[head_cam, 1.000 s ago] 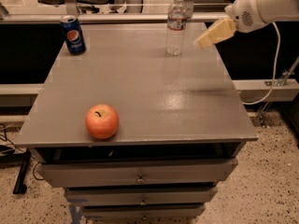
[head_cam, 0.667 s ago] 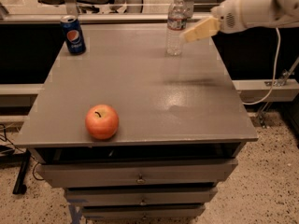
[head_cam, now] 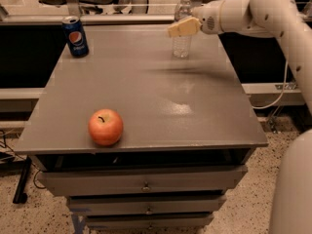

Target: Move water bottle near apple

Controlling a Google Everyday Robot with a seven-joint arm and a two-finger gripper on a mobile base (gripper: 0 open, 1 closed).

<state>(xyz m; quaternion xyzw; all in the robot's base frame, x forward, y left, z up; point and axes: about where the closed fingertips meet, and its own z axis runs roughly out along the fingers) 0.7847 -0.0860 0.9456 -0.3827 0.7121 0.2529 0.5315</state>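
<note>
"Water bottle [head_cam: 181, 47], small clear ribbed plastic, white cap: which way is it pointing?"

"Upright, long axis vertical, cap up. It stands on the back right part of the grey flat table top [head_cam: 195, 111]."

"Start at the tan two-finger gripper [head_cam: 176, 29]. Where is it?"

"Across the bottle's front at label height, overlapping it, tip pointing left. Open or clamped, cannot tell. Contact with the bottle, cannot tell either."

"Change from the earlier frames?"

"A second ago the gripper was right of the bottle with a gap between them. Then its tip reached the bottle's side. Now it covers the bottle's middle. The bottle is in the same spot, same pose."

"Outward from there?"

"White jointed arm [head_cam: 243, 13] comes in from the right edge, running level to the gripper. Round red-orange apple [head_cam: 105, 126] with a dark stem sits near the front left edge, well apart from the bottle. Blue Pepsi can [head_cam: 75, 36] stands upright at the back left corner. Grey drawers [head_cam: 146, 184] under the top."
</note>
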